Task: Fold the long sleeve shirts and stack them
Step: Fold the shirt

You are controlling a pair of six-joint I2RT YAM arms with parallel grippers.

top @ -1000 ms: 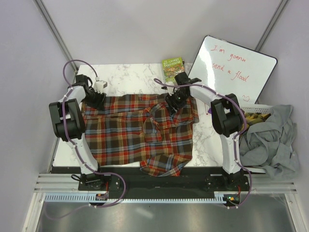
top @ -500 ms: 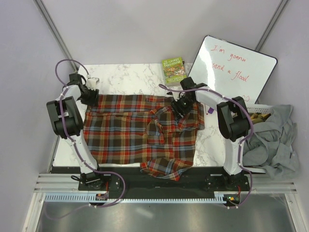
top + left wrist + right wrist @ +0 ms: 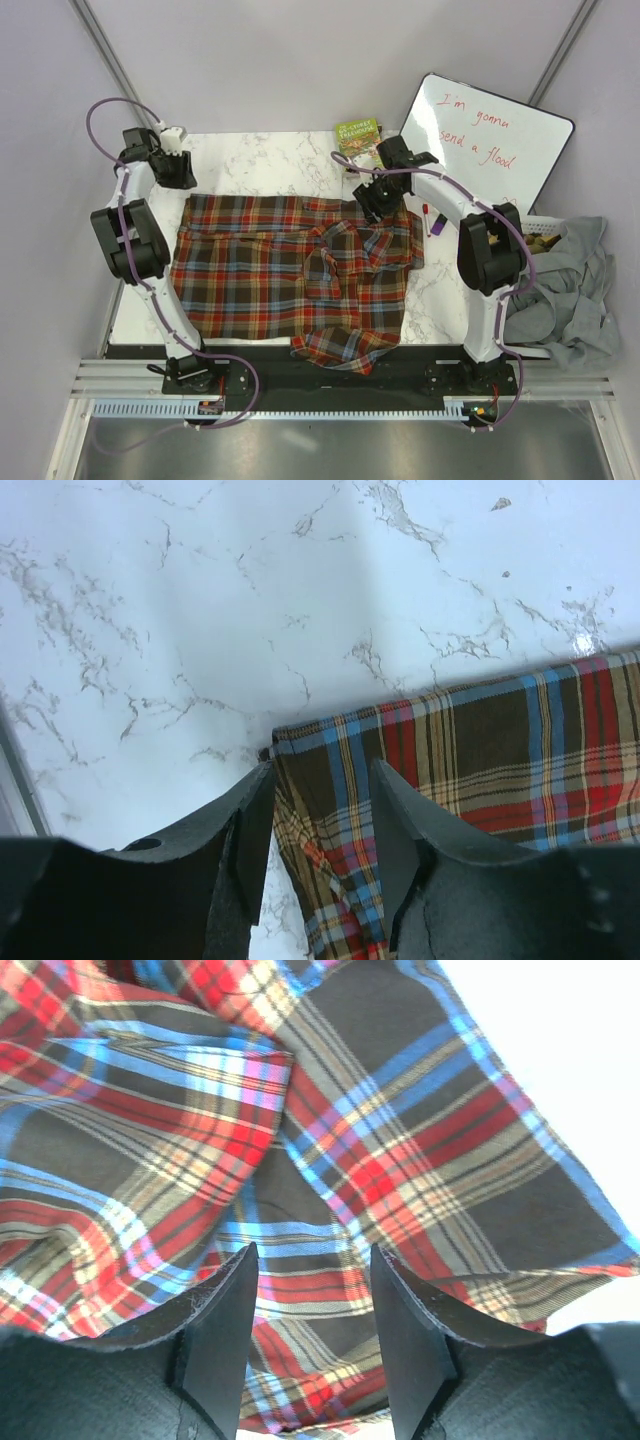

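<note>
Close to the arm bases: a small flap of the plaid shirt (image 3: 290,275) hangs over the near edge of the table (image 3: 260,160) (only a little bit of it).
Shirt's place: it lies on the middle of the white marble table, between the two arms.
Shirt's long way: it runs from left to right. The left part is spread flat and ends in a straight edge. The right part is bunched up and folded over itself, so the messy end points right. I cannot tell where the collar is.
Grey cloth heap (image 3: 565,285): it sits off the right side of the table, well apart from the plaid shirt.
Right gripper (image 3: 377,207): it is over the shirt's far right corner. Its fingers (image 3: 225,1330) are spread apart above the checks, with nothing pinched between them.
Left gripper (image 3: 183,172): it is just past the shirt's far left corner. Its fingers (image 3: 245,830) are spread apart too. The corner shows in the gap, but nothing squeezes it.
Far back: a green book (image 3: 358,142) lies on the table, and a whiteboard (image 3: 490,140) with red writing leans beside it.
</note>
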